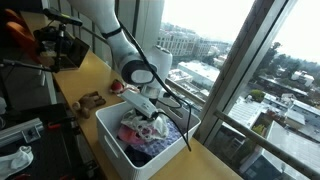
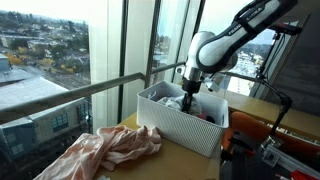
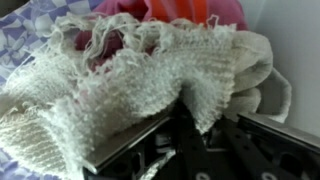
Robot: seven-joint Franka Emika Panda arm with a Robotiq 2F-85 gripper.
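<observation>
A cream knitted cloth (image 3: 150,90) is being pinched near its frayed edge by the gripper (image 3: 188,128). The jaws are being pressed shut on the fabric, as far as the wrist view is showing. The weave is being bunched and draped over the dark fingers, so the exact bite is being hidden. The cloth is being held low inside the white bin (image 1: 112,138), with much of it being borne by the heap of garments underneath. Behind it, a red and pink garment (image 3: 185,10) and a blue checked fabric (image 3: 25,30) are being crowded together in the same bin.

In both exterior views the arm (image 1: 115,30) is being shown reaching down from above, with the gripper being sunk about level with the rim.

As a judgement, the grasp is being counted as made, while the raising of the cloth clear of the rim is being counted as not yet done, since no part of it is being carried over the wall. Several garments are being left in the bin. A single pink cloth (image 2: 105,150) is being seen crumpled on the wooden counter (image 1: 95,75), just beside the bin's outer wall.

Further out, a small brown teddy bear (image 1: 92,100) and some black equipment (image 1: 60,45) are being shown on the counter, well apart from the gripper. The whole bench is being backed by tall windows (image 1: 250,60), through which a city is being seen
</observation>
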